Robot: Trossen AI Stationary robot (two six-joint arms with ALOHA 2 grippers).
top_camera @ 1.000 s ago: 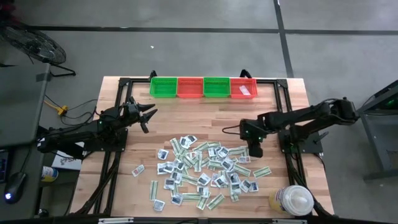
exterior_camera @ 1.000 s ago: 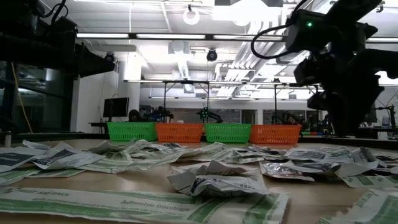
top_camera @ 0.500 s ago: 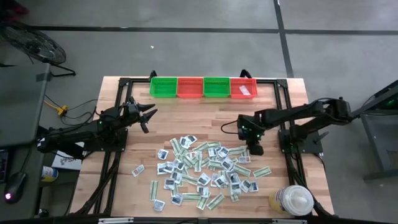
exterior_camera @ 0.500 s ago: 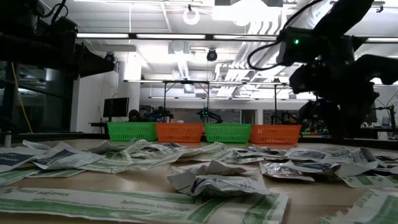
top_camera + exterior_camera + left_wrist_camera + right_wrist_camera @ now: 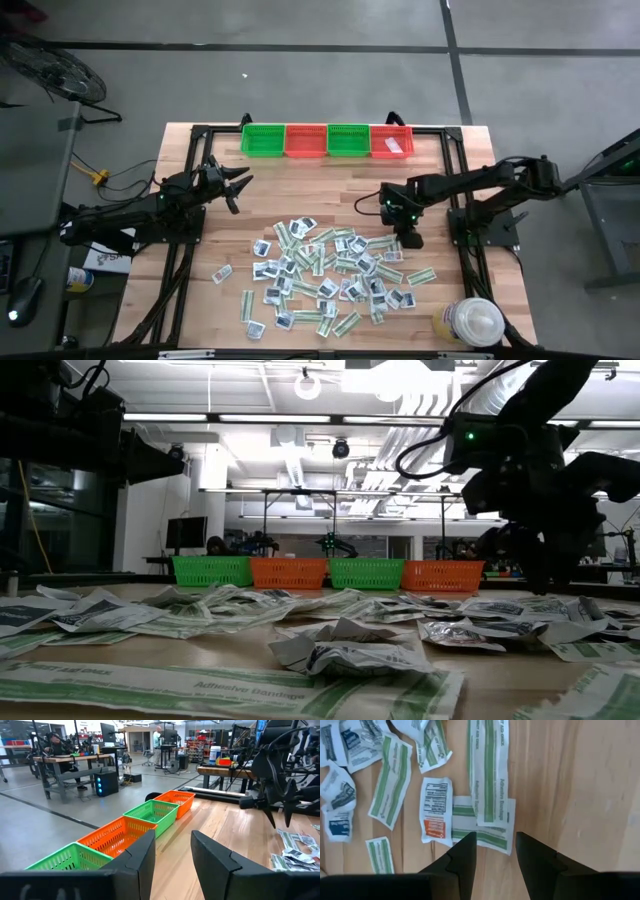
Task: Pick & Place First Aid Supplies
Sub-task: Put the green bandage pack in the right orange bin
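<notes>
ok so right gripper (image 5: 492, 857) is pointing down over the right, basket-side edge of the pile, fingers apart w/ a small gap and nothing in them afaict. Directly under/just ahead of the tips there's a green strip (image 5: 489, 775) lying across another strip, both overlapping, and a white packet (image 5: 435, 810) w/ an orange mark just beside them. That's the risk imo: if it drops straight down it could pinch two layers at once, or the tips skid on flat paper and just shove the stack across the table (image 5: 330, 190) w/o grabbing anything. Further out, the rest of the packets (image 5: 325, 275) are all piled and crinkled, so dragging one prob disturbs neighbours. Far end is the row of baskets (image 5: 327, 141), one orange one already has a packet in it; a weak pinch could drop the item on the way there. Left gripper (image 5: 240, 185) is parked well away, part open, empty.
</notes>
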